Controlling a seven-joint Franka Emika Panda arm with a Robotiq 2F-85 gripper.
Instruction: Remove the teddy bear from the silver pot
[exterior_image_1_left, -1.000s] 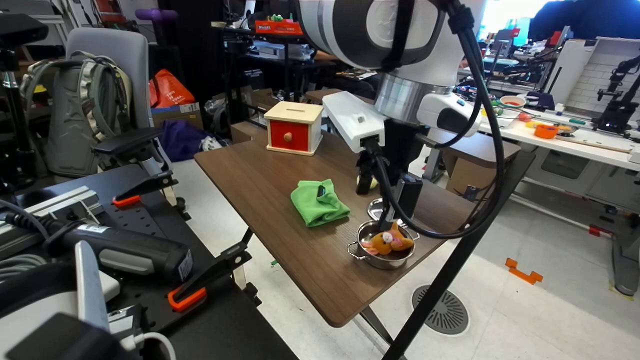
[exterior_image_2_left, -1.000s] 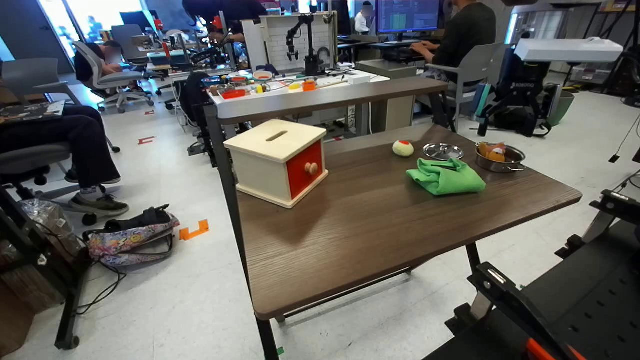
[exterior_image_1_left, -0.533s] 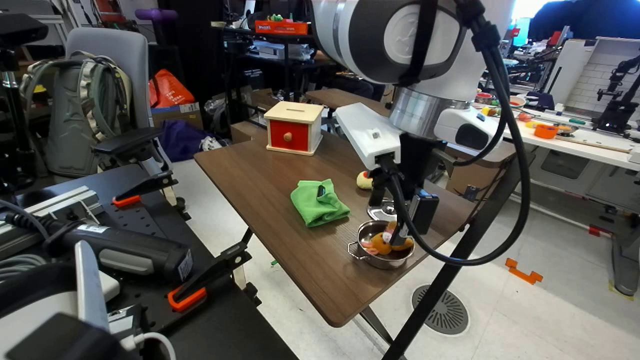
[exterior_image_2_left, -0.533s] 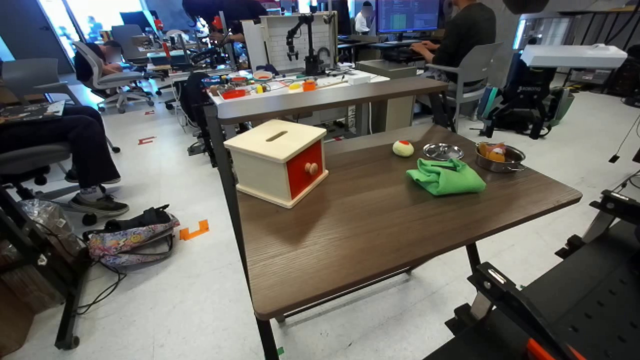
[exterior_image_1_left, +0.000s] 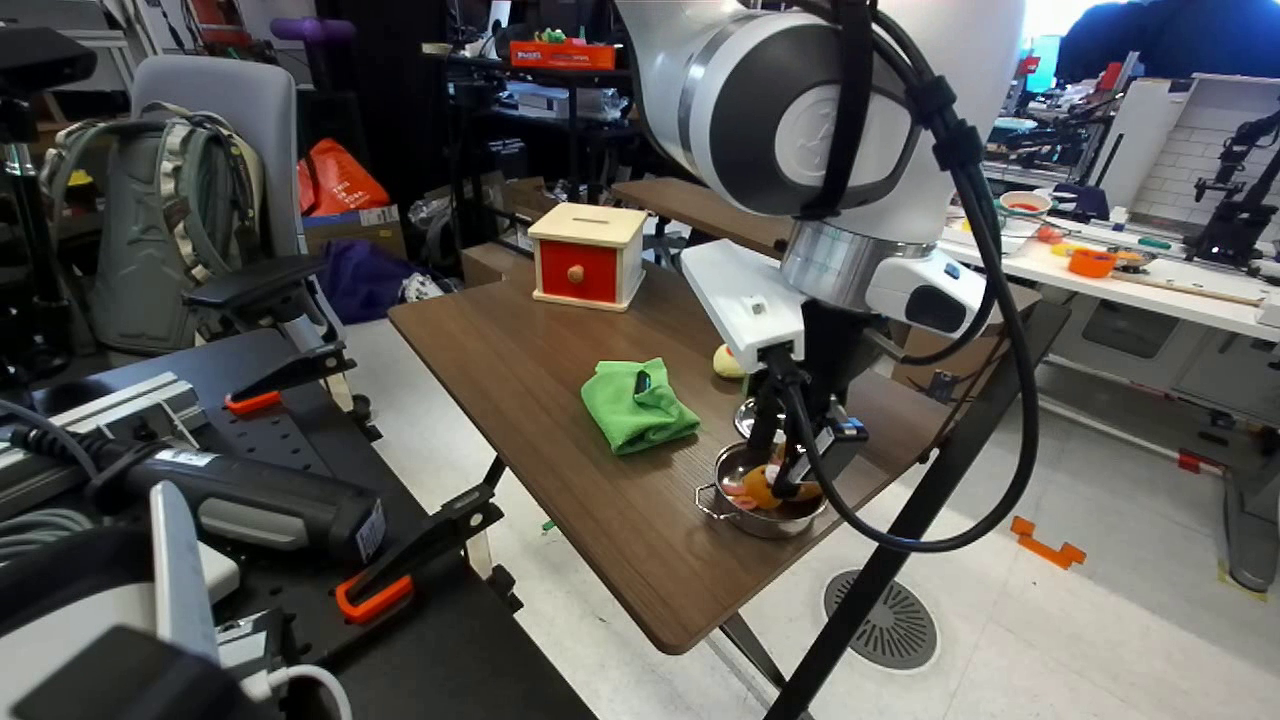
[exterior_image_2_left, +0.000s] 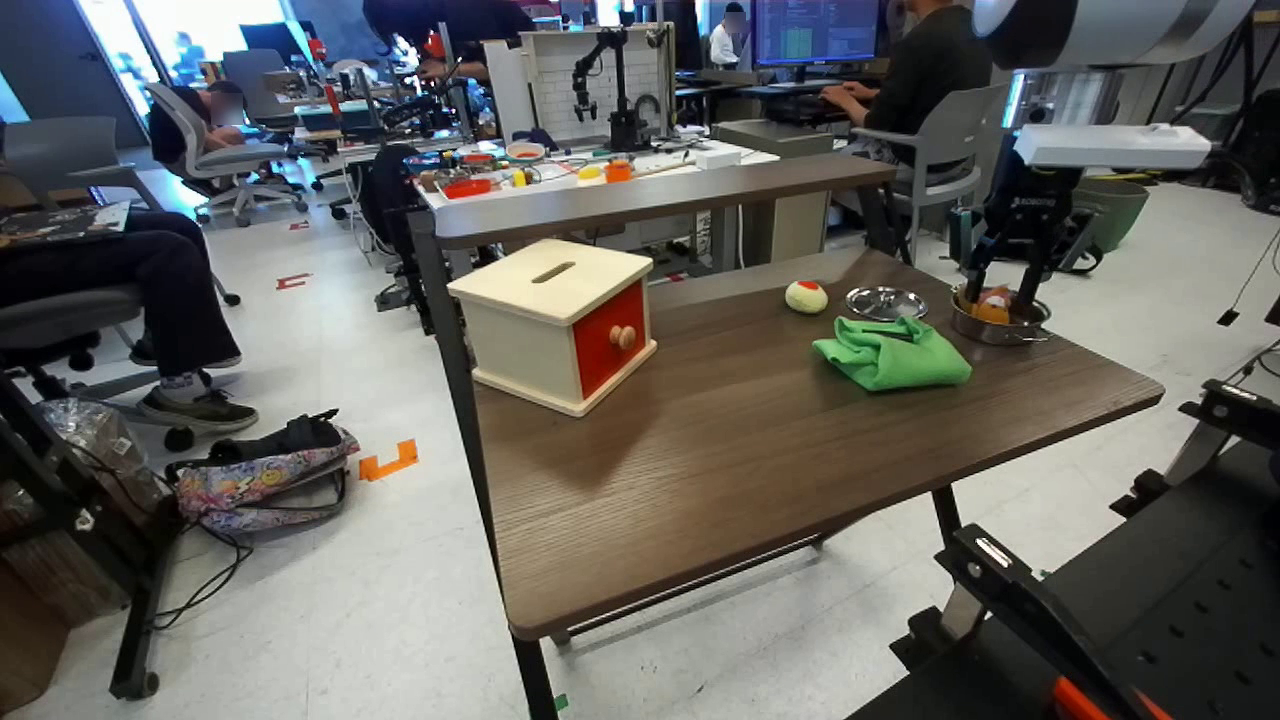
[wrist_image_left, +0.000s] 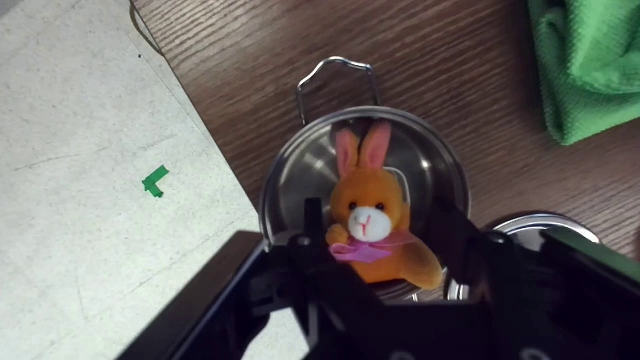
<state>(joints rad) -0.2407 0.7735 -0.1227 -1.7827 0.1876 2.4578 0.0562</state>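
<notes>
Orange plush bunny (wrist_image_left: 367, 187) in silver pot (wrist_image_left: 300, 175) lay between parted jaws of the tool (exterior_image_2_left: 998, 301); pre-grasp stage, seemingly; next needed: closure, then lift.

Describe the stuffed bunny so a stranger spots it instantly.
On the brown table, near the green cloth, sits a shiny metal pot. The plush bunny is inside; unlike the cloth and metal lid, it has orange fur, pink-lined ears and a pinkish ribbon.
</notes>
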